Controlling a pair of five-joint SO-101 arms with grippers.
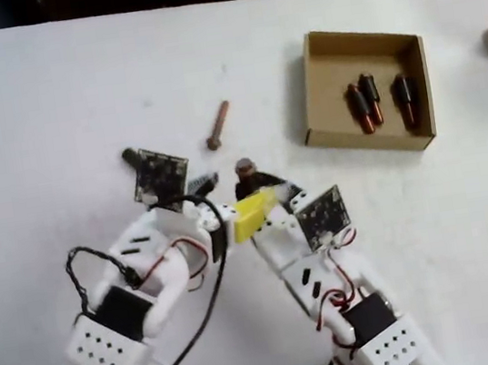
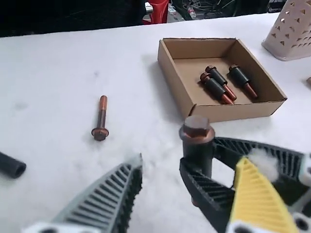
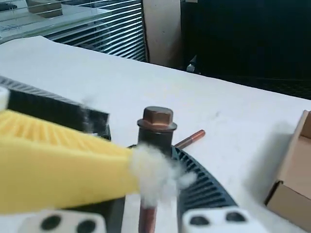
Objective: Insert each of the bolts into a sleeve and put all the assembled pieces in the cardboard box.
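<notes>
High view looks down on the table (image 1: pixel 30 104); both low wrist views share the cardboard box (image 2: pixel 233 110).

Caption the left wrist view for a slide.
Jaws hold a sleeved bolt upright; a loose bolt and sleeve lie nearby; three finished pieces sit in the box.

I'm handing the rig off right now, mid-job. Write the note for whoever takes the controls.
Right gripper: shut on an upright bolt-in-sleeve piece, held between the two arms, short of the cardboard box.
Left gripper: open, holding nothing, close beside the held piece.
Done: three assembled pieces lie in the box; the held one is the fourth.
Loose on the table: one bolt and one black sleeve, both on the left arm's side of the box.
Left to do: box the held piece, then join the last bolt and sleeve and box that too.
</notes>
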